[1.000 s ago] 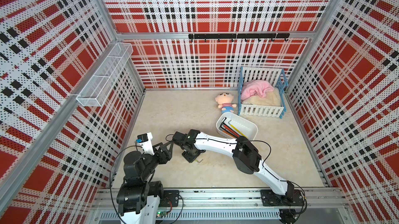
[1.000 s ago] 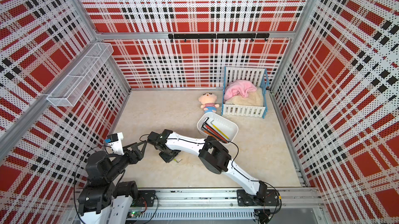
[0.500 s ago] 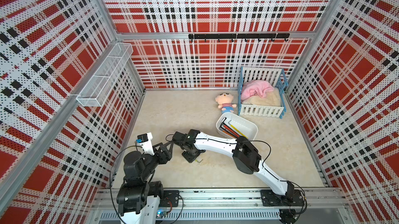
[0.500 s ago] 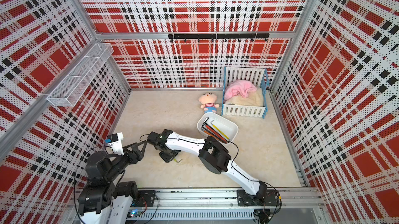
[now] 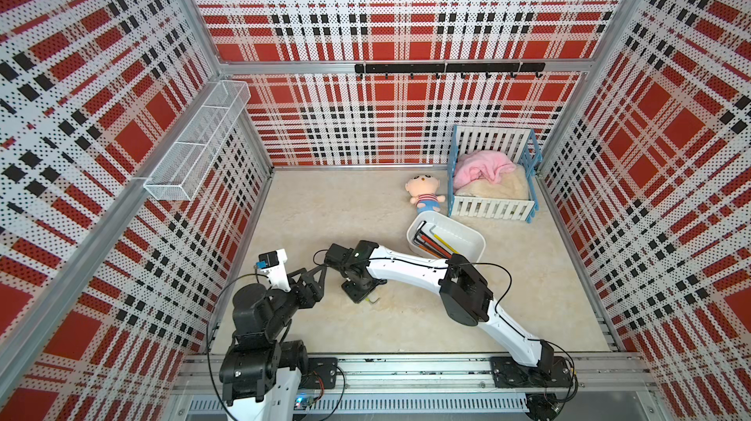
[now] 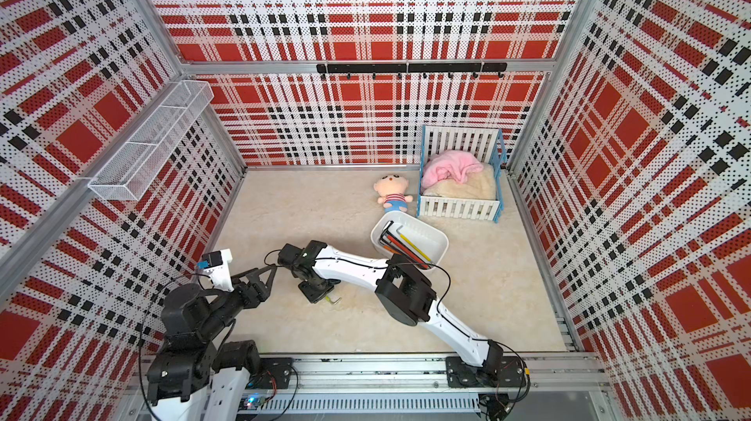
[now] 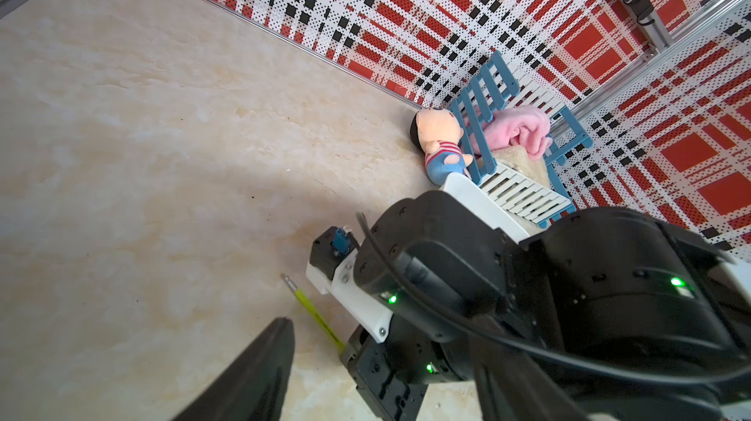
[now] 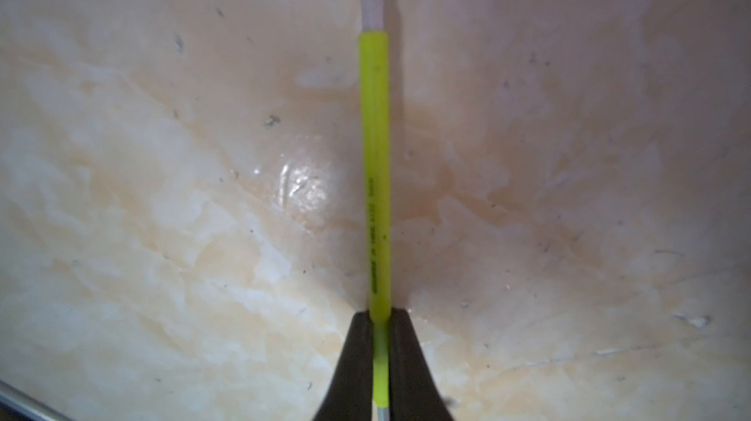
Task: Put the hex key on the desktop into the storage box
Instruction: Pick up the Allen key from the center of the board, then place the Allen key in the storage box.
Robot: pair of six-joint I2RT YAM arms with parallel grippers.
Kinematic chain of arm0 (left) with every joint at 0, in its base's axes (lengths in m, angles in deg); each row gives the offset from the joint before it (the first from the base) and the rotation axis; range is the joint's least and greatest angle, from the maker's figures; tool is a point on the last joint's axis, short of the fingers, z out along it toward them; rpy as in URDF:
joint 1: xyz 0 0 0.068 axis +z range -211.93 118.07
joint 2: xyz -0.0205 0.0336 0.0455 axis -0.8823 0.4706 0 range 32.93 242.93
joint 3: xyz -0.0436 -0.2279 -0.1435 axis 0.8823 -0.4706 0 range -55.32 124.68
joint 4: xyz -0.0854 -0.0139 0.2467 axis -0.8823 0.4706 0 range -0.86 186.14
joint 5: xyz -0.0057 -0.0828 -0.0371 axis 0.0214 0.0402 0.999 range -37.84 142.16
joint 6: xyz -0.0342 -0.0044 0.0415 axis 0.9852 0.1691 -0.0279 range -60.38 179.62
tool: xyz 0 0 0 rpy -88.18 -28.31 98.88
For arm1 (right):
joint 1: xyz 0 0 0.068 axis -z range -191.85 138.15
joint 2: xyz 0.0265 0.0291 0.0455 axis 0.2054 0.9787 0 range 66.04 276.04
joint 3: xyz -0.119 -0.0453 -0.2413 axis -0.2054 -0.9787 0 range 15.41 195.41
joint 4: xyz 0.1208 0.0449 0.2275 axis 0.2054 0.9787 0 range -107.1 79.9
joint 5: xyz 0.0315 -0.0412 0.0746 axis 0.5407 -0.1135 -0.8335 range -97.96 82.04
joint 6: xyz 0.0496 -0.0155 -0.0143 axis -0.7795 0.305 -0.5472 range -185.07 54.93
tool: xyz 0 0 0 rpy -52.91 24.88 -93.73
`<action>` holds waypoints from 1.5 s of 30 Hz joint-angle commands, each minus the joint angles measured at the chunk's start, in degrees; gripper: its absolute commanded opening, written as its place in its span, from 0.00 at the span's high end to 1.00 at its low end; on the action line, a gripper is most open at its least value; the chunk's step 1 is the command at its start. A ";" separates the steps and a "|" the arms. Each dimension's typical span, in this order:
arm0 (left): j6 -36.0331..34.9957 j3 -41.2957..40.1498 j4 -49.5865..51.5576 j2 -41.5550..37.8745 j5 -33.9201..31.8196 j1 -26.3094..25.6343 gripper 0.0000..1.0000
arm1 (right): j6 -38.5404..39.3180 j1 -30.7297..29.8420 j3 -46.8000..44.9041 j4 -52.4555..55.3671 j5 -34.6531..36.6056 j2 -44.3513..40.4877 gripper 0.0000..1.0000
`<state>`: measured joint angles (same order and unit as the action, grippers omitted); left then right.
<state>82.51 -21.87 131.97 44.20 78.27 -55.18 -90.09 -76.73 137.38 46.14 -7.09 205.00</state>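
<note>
The hex key (image 8: 376, 175) is held by the right gripper (image 8: 380, 317). Its two black fingers (image 8: 357, 358) are pressed tight on the key's yellow-green sleeve, close to one end. A bare metal tip is seen at the other end. In both top views only the small bent end of the key is seen, poking out from under the right gripper. The key is kept low, right at the desktop (image 5: 325, 216), near its front left part. Whether the key is lifted off the desktop cannot be told.

The left gripper (image 5: 324, 268) is held just beside the right arm's wrist, above the desktop. Its fingers are spread apart, and nothing is held in them.

The storage box (image 5: 467, 232) is set further back and to the right, well apart from the held key. Other keys (image 5: 430, 241), black, red, orange and yellow, are laid inside it. The near corner of the box is partly hidden by the right arm.

Behind the box a doll (image 5: 422, 193) is laid beside a crib (image 5: 491, 208). A pink blanket (image 5: 483, 167) is bundled in the crib. A wire basket (image 5: 199, 143) is hung on the left wall.
</note>
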 commanded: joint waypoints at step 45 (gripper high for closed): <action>0.30 -0.74 -1.43 4.51 -0.04 0.38 0.26 | 25.64 33.54 -37.38 -12.92 5.09 -37.36 1.00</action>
<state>82.53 -21.91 131.97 48.44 78.62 -55.18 -68.41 -43.93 102.52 36.70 -2.66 169.39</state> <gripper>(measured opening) 0.741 0.095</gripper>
